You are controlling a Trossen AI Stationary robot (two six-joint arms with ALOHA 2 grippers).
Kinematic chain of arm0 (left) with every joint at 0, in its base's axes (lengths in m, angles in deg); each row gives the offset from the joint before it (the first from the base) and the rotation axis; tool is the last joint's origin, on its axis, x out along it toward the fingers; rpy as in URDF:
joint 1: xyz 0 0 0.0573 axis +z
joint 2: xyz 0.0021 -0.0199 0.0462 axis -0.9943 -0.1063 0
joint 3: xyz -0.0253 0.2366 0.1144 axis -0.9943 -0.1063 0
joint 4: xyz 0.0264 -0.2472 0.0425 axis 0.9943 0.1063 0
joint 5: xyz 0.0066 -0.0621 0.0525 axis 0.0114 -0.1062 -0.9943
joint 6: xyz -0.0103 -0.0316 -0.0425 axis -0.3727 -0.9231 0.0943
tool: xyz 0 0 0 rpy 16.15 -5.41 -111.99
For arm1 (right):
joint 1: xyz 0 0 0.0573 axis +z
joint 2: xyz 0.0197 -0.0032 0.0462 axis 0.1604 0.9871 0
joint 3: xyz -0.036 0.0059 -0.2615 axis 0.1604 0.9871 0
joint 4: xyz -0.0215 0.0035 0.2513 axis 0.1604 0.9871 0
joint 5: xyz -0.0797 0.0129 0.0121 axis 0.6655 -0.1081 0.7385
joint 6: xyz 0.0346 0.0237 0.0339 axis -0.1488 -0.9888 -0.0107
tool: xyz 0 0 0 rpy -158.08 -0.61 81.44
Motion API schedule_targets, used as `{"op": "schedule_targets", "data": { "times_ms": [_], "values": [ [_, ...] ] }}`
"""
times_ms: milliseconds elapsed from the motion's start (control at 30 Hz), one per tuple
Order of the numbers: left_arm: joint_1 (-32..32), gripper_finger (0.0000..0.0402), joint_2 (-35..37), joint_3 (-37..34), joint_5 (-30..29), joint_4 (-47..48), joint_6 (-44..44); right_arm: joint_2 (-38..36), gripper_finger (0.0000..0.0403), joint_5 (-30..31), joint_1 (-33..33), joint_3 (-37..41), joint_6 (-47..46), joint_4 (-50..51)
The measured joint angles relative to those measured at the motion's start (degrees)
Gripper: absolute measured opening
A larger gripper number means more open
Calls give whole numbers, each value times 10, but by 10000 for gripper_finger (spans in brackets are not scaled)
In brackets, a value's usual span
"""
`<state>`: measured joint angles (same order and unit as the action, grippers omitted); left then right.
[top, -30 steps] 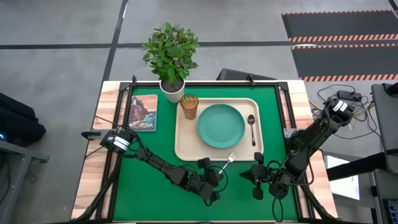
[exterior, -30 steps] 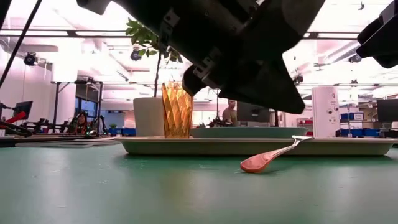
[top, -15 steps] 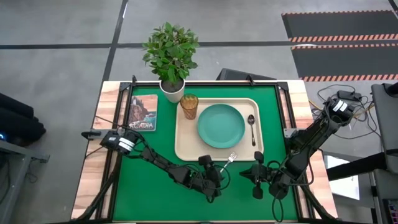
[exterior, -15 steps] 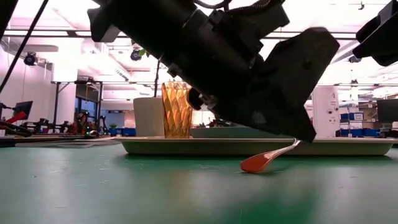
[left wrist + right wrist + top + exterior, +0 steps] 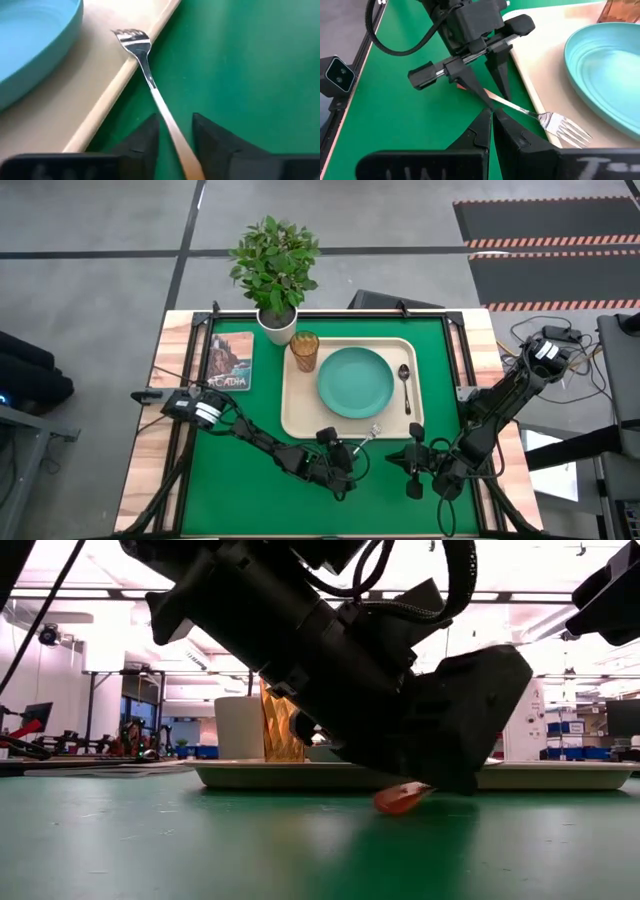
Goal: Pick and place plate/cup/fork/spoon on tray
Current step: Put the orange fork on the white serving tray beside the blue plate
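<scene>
The fork (image 5: 368,434) lies with its silver tines (image 5: 131,37) on the near rim of the cream tray (image 5: 298,415) and its orange-red handle (image 5: 400,800) down on the green mat. My left gripper (image 5: 176,142) is open and low over the mat. Its fingers stand on either side of the fork's handle, and I cannot tell whether they touch it. The teal plate (image 5: 355,381), the amber cup (image 5: 305,350) and the spoon (image 5: 404,385) rest on the tray. My right gripper (image 5: 492,116) is shut and empty, near the tray's near right corner (image 5: 412,460).
A potted plant in a white pot (image 5: 275,275) stands at the far edge, beside the cup. A picture book (image 5: 231,360) lies on the mat left of the tray. Bare green mat (image 5: 240,490) lies along the near left.
My left gripper has gone toward the table's far edge and down onto the fork. Its fingers now stand on either side of the handle. The fork lies where it was.
</scene>
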<state>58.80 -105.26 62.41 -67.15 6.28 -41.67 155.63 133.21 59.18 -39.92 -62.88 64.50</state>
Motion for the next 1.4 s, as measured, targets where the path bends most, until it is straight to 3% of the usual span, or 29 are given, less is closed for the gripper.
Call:
{"op": "schedule_targets", "data": {
  "times_ms": [133,200,900,1233,1400],
  "values": [
    [0,23,0,-2,6,-2,-29,0,9,1,0,0,0,2],
    [1,12,0,-2,7,-2,-30,0,9,1,0,0,0,2],
    [-5,7,50,-7,6,4,-11,-10,9,11,0,0,3,2],
    [-21,7,116,-16,-10,4,74,-89,9,54,2,0,96,-8],
    [-29,7,174,-63,-21,-1,93,-129,9,60,3,0,177,-49]
  ]
}}
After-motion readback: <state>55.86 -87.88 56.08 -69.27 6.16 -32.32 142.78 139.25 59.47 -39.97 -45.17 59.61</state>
